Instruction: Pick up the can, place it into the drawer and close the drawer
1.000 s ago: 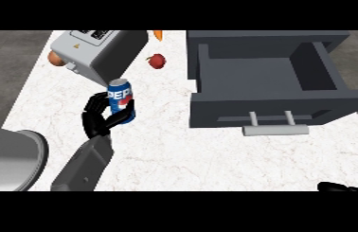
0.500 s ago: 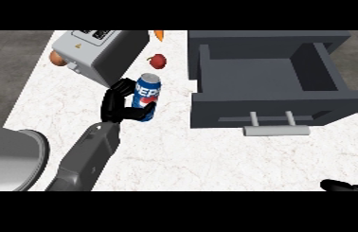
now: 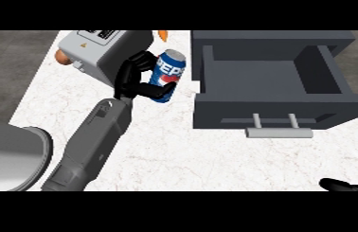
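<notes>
Head view: my left hand is clenched round the blue Pepsi can. The fingers wrap the can's left side and the thumb crosses its lower front, so the can sits between them with its right side and top rim exposed. The can is tilted, top leaning toward the upper right, and held above the white marble table. It is just left of the open grey drawer, near the drawer's left wall and not inside it. The drawer front with its bar handle faces me. A grey toaster stands directly behind and left of the hand. A grey rounded object shows at the left edge; I cannot tell what it is. Of my right hand only a dark sliver shows at the lower right corner; I cannot tell its state.
</notes>
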`<act>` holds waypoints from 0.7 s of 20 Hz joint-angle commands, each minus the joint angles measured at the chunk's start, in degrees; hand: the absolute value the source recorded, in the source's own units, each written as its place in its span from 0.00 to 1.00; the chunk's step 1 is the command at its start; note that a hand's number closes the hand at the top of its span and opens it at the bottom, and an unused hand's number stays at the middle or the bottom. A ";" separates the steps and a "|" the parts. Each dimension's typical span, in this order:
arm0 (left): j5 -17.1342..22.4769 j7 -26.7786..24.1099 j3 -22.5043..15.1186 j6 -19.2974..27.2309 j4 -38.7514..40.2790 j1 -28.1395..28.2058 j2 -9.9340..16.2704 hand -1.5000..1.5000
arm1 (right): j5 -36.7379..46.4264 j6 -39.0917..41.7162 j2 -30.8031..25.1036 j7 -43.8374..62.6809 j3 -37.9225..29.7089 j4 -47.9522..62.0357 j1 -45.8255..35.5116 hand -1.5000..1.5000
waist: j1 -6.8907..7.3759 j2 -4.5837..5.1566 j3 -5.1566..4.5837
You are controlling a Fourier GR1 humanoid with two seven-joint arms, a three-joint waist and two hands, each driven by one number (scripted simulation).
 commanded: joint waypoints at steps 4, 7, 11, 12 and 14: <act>-2.30 13.89 -2.15 6.16 -12.77 -4.09 -1.91 1.00 | -2.83 0.06 -2.18 4.20 -2.49 -1.55 -2.18 0.00 | -0.31 0.14 -0.03; -2.15 18.51 -0.23 5.47 -14.87 -7.91 0.21 1.00 | -0.56 0.41 -0.22 2.01 -0.29 -2.17 0.02 0.00 | -0.60 0.27 -0.03; -5.00 25.24 -2.08 11.31 -17.78 -14.02 -2.29 1.00 | -0.18 2.11 1.20 -3.64 -0.62 0.63 3.14 0.00 | -0.82 0.21 0.02; -5.68 25.61 -2.82 11.57 -19.88 -12.42 -3.49 1.00 | -0.72 0.36 -0.34 2.56 -0.52 -2.60 -0.44 0.00 | -0.54 0.20 -0.03; -6.60 29.10 -1.52 14.22 -14.95 -20.52 -4.39 1.00 | -0.17 0.53 0.19 1.01 0.09 0.00 -0.87 0.00 | -0.93 0.37 -0.01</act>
